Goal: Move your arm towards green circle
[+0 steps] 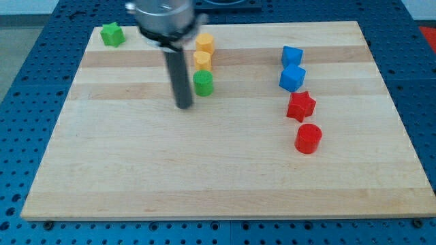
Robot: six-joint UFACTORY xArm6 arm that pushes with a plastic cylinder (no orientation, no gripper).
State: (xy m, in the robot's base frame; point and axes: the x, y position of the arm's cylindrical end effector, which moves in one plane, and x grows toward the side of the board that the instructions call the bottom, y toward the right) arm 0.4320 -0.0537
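Note:
The green circle (pixel 203 83) is a short green cylinder on the wooden board (pixel 218 170), a little above and left of the board's middle. My dark rod comes down from the view's top, and my tip (pixel 184 106) rests on the board just left of and slightly below the green circle, a small gap apart. Two yellow blocks (pixel 204 45) (pixel 202 60) stand in a column right above the green circle.
A green star-like block (pixel 112 33) sits at the board's top left corner. On the right are two blue blocks (pixel 292 55) (pixel 292 77), a red star (pixel 300 106) and a red cylinder (pixel 308 138) in a column.

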